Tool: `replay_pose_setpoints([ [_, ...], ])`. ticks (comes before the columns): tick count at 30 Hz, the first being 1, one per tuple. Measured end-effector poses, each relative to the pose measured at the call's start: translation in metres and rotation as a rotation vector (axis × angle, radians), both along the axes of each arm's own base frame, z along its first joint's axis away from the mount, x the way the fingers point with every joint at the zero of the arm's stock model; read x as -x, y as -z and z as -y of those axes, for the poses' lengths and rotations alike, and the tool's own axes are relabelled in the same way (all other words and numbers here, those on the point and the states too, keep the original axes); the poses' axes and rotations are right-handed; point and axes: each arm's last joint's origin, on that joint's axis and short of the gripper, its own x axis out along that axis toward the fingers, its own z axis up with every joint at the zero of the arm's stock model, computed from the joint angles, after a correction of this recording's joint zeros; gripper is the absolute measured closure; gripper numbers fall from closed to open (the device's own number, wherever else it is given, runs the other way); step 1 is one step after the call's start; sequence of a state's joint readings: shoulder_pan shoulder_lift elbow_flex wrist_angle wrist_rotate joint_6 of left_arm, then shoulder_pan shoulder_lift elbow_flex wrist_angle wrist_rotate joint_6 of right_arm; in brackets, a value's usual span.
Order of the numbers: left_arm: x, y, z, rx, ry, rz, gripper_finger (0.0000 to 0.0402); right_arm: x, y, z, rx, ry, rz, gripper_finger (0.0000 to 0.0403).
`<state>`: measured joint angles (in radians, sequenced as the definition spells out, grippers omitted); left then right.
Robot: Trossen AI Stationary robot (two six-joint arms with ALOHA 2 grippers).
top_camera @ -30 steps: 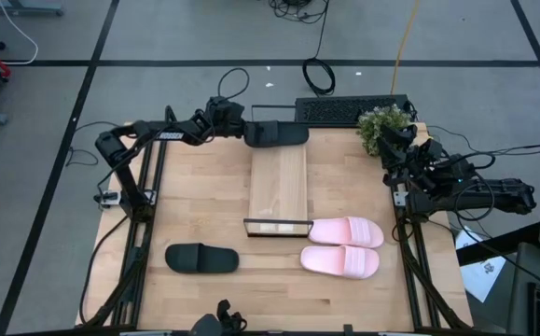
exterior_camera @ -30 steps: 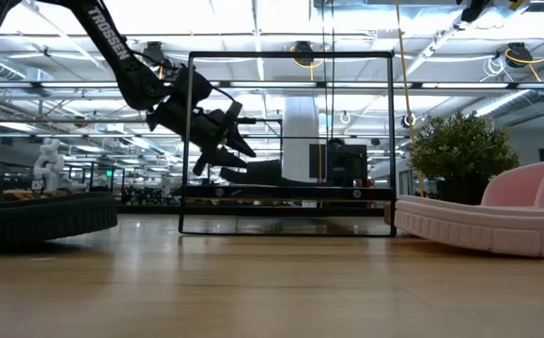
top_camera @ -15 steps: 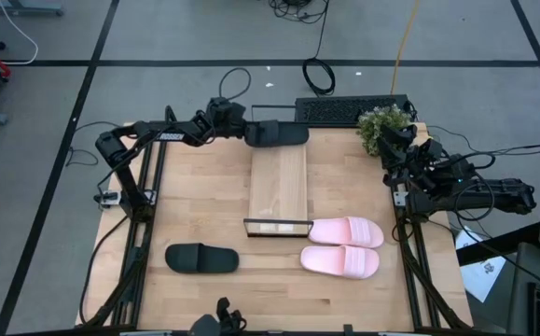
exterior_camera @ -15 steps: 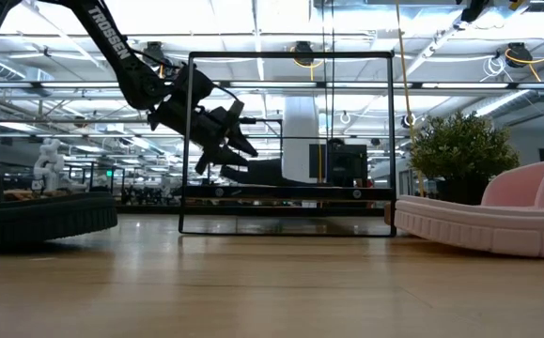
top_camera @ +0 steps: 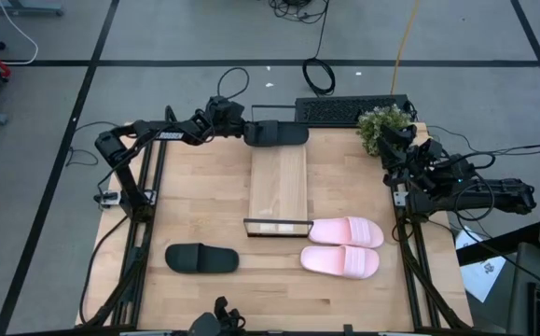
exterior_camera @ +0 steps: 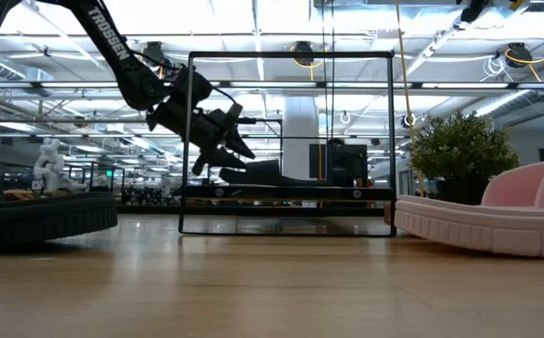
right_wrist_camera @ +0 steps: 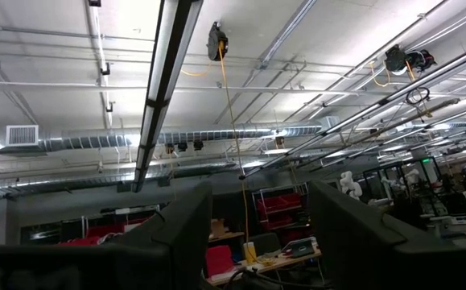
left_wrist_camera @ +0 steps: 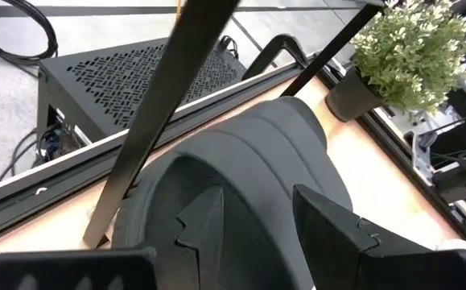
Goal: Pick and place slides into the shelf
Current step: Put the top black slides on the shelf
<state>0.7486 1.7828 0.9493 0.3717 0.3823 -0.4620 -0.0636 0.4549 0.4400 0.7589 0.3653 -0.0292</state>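
One black slide sits at the far end of the shelf, a long light-wood plank whose thin black frame stands at its near end. My left gripper is part open at that slide. The other black slide lies flat on the table near the front left. Two pink slides lie side by side right of the frame. My right gripper stays folded back at the table's right edge, open, pointing up at the ceiling. My left gripper has the black slide's left end between its two fingers. It comes from the table's left, slanting a little downward, along the slide's length. The slide lies about level; the fingers hide the contact itself. Whether it rests on anything I cannot tell.
A potted plant stands at the far right corner beside the right arm. A black box with a perforated top stands just beyond the far edge. The wood between the black slide and the pink pair is bare.
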Motion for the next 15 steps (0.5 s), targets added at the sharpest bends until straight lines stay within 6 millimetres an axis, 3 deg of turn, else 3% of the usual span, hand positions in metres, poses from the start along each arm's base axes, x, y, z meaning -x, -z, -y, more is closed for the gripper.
replay_pose_setpoints([
  [15, 0.0009, 0.0038, 0.0016, 0.012, -0.012, -0.045, 0.0256, 0.0, 0.0, 0.0, 0.001, 0.0, 0.0, 0.0206],
])
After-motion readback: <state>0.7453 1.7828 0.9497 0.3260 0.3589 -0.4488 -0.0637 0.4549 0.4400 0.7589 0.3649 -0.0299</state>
